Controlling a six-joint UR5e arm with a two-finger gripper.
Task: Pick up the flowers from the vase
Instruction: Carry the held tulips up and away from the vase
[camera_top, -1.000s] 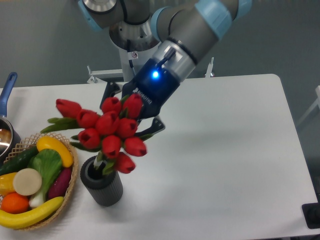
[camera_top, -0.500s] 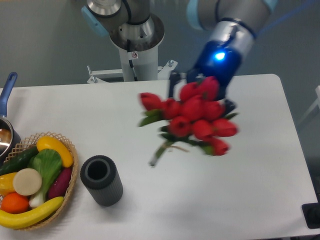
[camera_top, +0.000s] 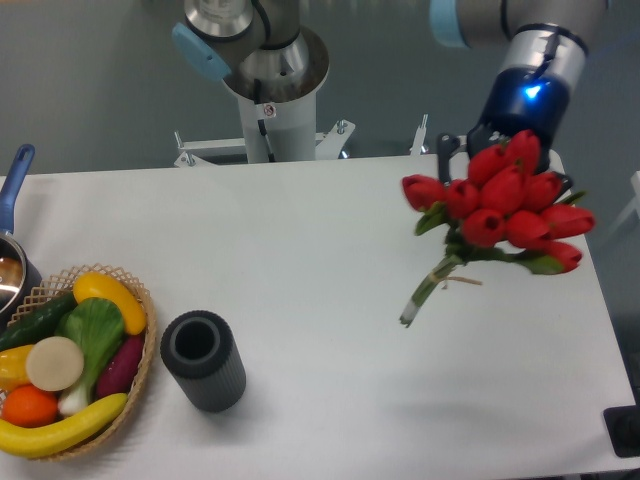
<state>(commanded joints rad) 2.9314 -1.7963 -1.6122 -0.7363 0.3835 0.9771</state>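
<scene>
Holding the flowers (camera_top: 505, 205) up at far right, fingers clamped somewhere behind the buds, well clear of the vase (camera_top: 204, 360). Basically done, just keep grip steady.

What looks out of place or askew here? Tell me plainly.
Nothing is spilled or damaged. The flowers hang tilted in the air at the end effector, stems pointing down-left, well away from the empty vase, which stands upright beside the wicker basket.
</scene>
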